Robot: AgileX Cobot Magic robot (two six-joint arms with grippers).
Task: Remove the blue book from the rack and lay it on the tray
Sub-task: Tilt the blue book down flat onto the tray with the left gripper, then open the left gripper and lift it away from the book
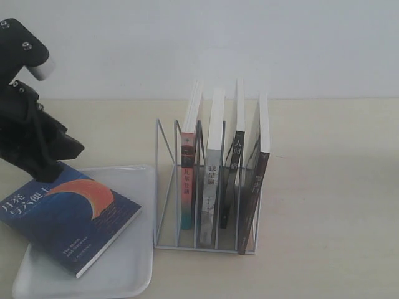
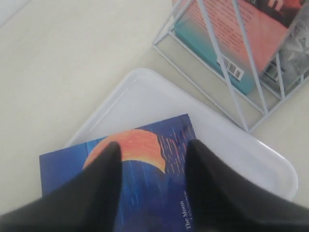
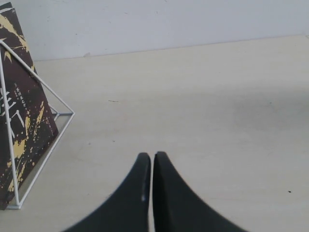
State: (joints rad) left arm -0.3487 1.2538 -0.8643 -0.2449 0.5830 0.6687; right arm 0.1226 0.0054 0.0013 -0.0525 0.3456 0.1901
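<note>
The left arm (image 1: 25,124) is black and blocky, with small silver screw heads (image 1: 26,45) on its upper casing and a pale grey round cap (image 1: 42,70). The left gripper (image 2: 153,147) has matte black fingers (image 2: 91,193) narrowing to blunt tips. The right gripper (image 3: 152,155) has smooth black ones curving to slim points.

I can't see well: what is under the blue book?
The white tray is under the blue book; two corners stick out past the rim. The tray's middle is covered by the book.
</note>
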